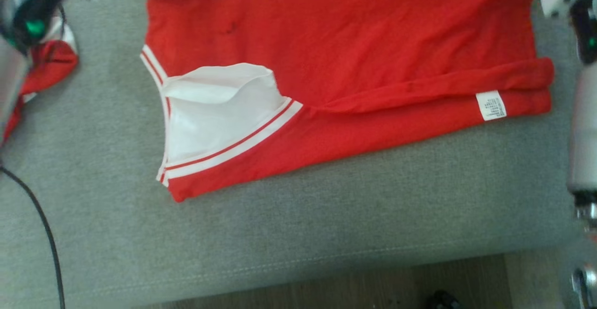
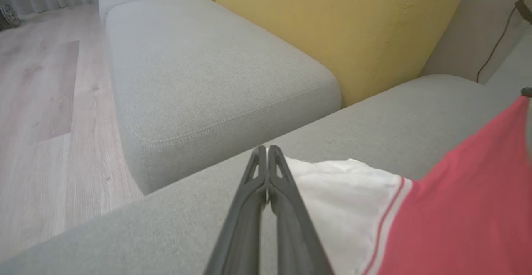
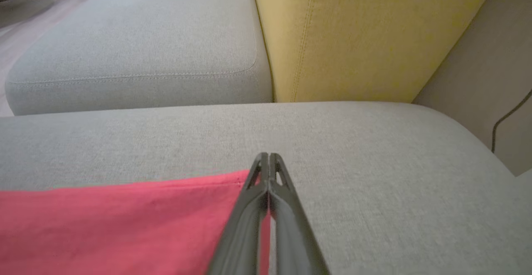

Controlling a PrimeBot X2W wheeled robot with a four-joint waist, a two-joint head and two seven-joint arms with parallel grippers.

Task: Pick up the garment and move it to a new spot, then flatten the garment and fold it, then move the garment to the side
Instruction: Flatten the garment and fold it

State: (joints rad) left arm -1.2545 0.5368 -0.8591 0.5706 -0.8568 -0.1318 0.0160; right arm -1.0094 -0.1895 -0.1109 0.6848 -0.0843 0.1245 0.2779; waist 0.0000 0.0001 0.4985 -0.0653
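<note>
The garment (image 1: 354,43), red with white trim, lies spread on the grey cushion (image 1: 326,234), near its front edge. It is mostly flat, so I judge that the move to a new spot is done and the flattening is well advanced. Some work is left: the white sleeve (image 1: 210,108) is rumpled, and a long roll of cloth runs along the near hem. The near side is already folded in over the body, but the move to the side is not yet done. The left gripper (image 2: 268,148) has its fingers pressed together at the edge of the white sleeve, and a thin line of white shows between them, so it seems to pinch this cloth. The right gripper (image 3: 269,155) is also closed, at a red corner of the garment, with red between its fingers. A small white tag (image 1: 490,105) sits on the hem. It has printed lines, but they are too small to read. No brand is visible.
</note>
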